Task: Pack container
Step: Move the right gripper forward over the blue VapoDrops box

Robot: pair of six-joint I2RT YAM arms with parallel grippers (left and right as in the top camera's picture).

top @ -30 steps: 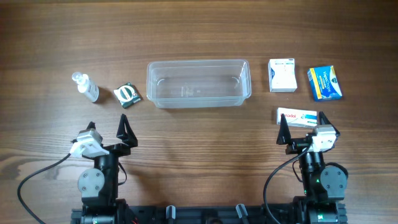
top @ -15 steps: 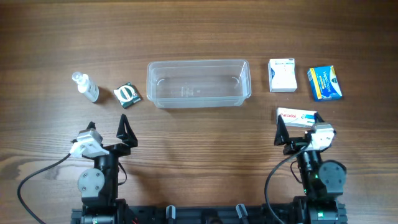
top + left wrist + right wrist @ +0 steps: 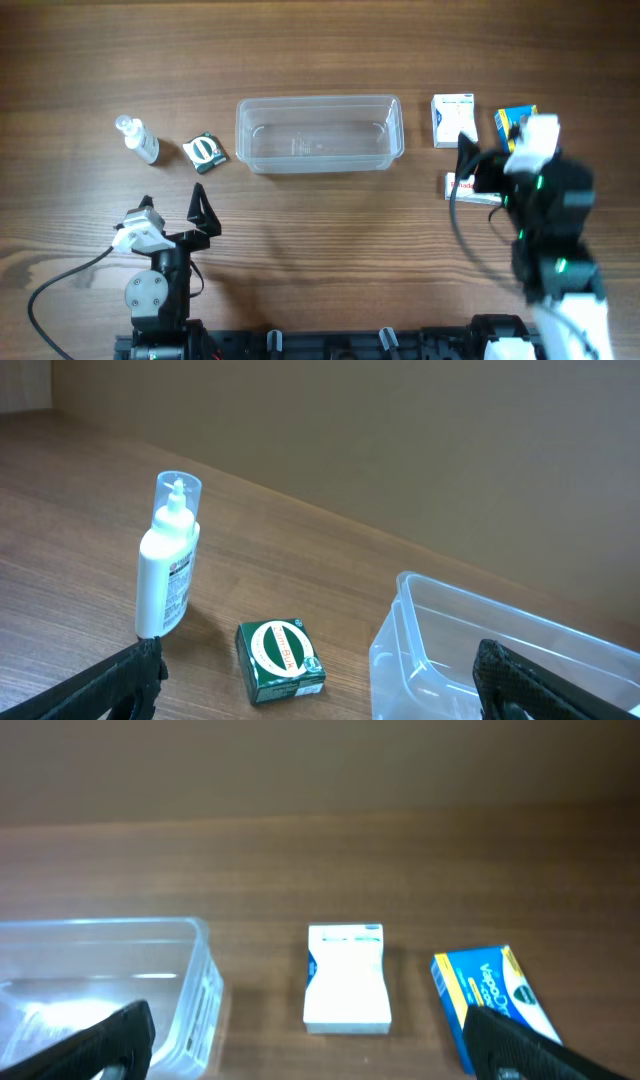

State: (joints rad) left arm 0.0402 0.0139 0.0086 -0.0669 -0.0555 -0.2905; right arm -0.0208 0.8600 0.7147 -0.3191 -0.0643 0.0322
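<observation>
The clear container (image 3: pixel 320 135) stands empty at the middle of the table; it also shows in the left wrist view (image 3: pixel 500 650) and the right wrist view (image 3: pixel 100 982). My left gripper (image 3: pixel 172 205) is open and empty, near the table's front edge, facing a green box (image 3: pixel 205 150) and a white spray bottle (image 3: pixel 138 140). My right gripper (image 3: pixel 492 152) is open and empty, raised over a red-and-white box (image 3: pixel 464 187) that it partly hides. A white box (image 3: pixel 346 978) and a blue box (image 3: pixel 488 992) lie ahead of it, between its fingers (image 3: pixel 118 1038).
In the left wrist view the bottle (image 3: pixel 168 560) stands upright left of the green box (image 3: pixel 280 660). In the overhead view the white box (image 3: pixel 452 120) lies right of the container and the blue box (image 3: pixel 511 119) is half hidden by the right arm.
My right arm has risen and swung away from the front edge, now over the red-and-white box and part of the blue box. The left arm has not moved.
</observation>
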